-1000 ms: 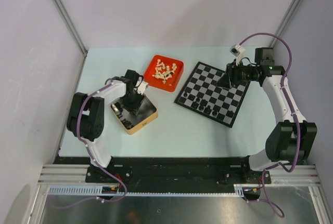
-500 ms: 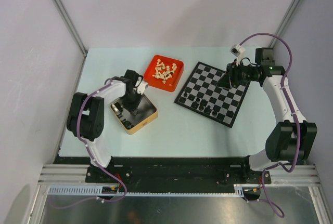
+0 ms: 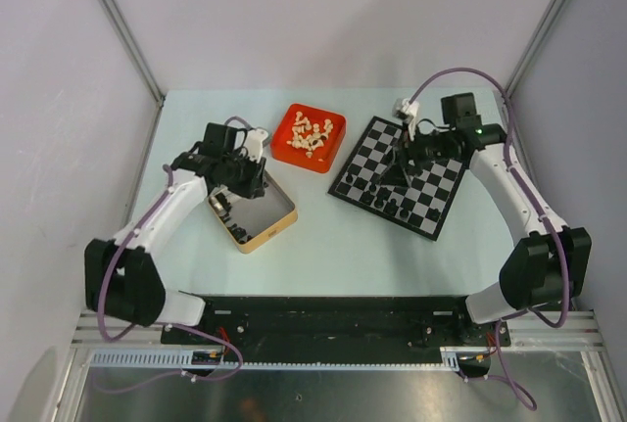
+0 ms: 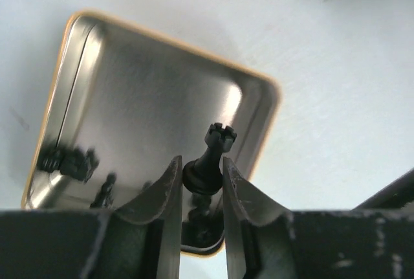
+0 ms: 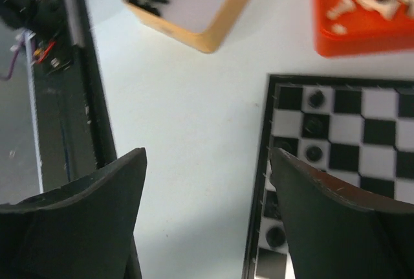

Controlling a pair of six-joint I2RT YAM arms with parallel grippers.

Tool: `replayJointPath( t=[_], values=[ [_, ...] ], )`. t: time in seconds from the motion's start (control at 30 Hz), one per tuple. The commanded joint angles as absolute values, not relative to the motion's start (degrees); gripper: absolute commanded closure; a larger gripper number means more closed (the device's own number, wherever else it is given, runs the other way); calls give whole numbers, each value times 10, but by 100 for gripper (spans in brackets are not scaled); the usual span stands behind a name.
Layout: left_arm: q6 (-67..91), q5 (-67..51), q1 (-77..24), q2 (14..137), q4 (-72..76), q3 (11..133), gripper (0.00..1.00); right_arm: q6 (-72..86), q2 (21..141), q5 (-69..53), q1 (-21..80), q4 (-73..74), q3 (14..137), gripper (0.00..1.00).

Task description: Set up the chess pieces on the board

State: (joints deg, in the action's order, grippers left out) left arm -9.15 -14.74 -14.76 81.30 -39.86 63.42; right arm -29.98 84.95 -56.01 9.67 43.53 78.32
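**Left claw gripped a rook; right claw hung open over the board**

From my seat, the left claw [image 4: 200,166] was clenched on a black rook [image 4: 208,158]. Its two fingers [image 4: 169,185] pinched the base, and the crenellated top stuck out past the tips, tilted a little to the right. In the wrist view the rook showed against the shiny floor of the tin [image 4: 77,39]. I could not tell how high above it the piece hung. More black pieces [image 4: 65,159] lay bunched in the tin's left corner.

The right claw [image 5: 207,156] was released, jaws wide apart with nothing between them. It hung over the near-left side of the board [image 3: 431,182]. Through its gap I saw bare table [image 5: 187,111] and the board's dark border. Several black pieces already stood along that edge of the board, in the squares nearest the border.

From above, the tin sat left of centre. The red tray [image 3: 333,153] was just beyond it, between tin and board, and held a heap of cream pieces [image 3: 310,134]. The board lay on the right, turned at an angle, well apart from the tin.
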Motion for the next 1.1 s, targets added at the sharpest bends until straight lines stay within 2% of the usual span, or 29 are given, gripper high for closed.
replayJointPath(
  t=[0.0,0.13,0.3,0.53,0.87,1.07],
  values=[
    [-102,-303,-185,750,-338,620,85,-520,838,-665,148,536,803,16],
    [-85,-366,-263,743,-274,621,85,-629,859,-668,215,598,838,13],
    [-65,-402,-332,766,-235,642,85,-645,875,-653,239,611,867,12],
    [-47,-432,-371,801,-204,664,85,-644,877,-646,255,615,863,16],
    [-21,-459,-378,806,-171,662,85,-617,893,-635,288,598,857,37],
    [-14,-467,-381,803,-163,658,85,-602,901,-624,296,585,858,43]
  ],
)
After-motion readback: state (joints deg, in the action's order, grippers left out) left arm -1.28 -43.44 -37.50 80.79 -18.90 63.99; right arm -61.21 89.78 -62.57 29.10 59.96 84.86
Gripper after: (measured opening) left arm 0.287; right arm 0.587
